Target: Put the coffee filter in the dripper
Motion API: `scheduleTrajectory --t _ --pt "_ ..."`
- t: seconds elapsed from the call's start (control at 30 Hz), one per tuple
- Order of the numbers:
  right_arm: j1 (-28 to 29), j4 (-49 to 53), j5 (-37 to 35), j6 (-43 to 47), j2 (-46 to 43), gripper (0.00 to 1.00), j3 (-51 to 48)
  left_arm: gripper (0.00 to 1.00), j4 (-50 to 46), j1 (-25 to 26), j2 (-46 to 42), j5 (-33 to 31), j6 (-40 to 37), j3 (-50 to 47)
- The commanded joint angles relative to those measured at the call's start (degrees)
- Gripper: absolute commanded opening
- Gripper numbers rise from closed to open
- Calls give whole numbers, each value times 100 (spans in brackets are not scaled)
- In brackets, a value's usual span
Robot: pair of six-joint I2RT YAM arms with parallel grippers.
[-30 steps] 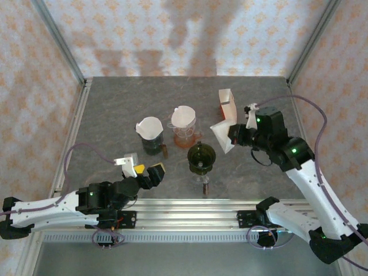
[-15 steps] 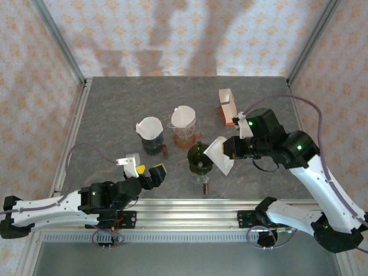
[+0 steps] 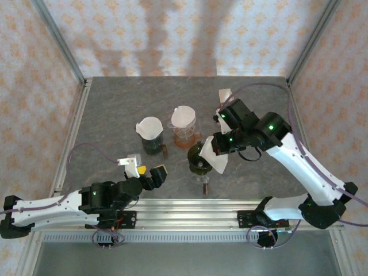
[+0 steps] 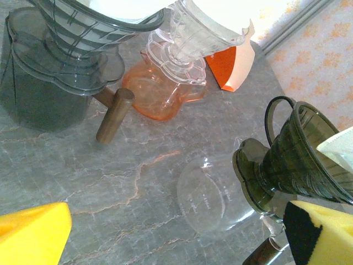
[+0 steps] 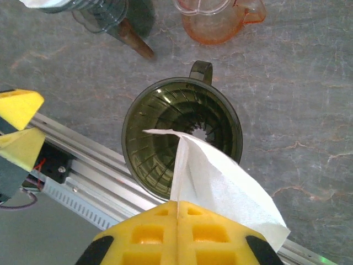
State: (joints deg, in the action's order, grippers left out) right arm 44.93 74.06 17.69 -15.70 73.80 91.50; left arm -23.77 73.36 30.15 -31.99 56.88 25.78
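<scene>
Well, the filter (image 5: 220, 187) is hanging folded just above the dripper (image 5: 157, 118), its tip reaching over the open mouth, not yet seated. The right end effector (image 5: 177, 207) is pinching it tight by the seam. The placing step looks to be in hand. Next it likely needs lowering into the dripper, then releasing. The left end effector (image 3: 148, 171) is sitting wide open near the counter's (image 3: 115, 103) front edge.

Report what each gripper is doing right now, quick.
Left gripper: open, holding nothing.
Right gripper: closed on the paper filter, above the dripper.
</scene>
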Motion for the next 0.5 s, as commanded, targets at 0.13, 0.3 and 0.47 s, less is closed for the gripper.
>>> scheduleTrajectory --t 0.13,0.3,0.47 --pt "382 251 -365 290 610 0 537 100 107 -41 10 -83 -116 54" --pt "486 176 -368 379 981 0 619 100 138 -41 6 -60 -151 75" --pt "595 -19 -268 401 1217 0 480 100 144 -41 24 -46 -175 85"
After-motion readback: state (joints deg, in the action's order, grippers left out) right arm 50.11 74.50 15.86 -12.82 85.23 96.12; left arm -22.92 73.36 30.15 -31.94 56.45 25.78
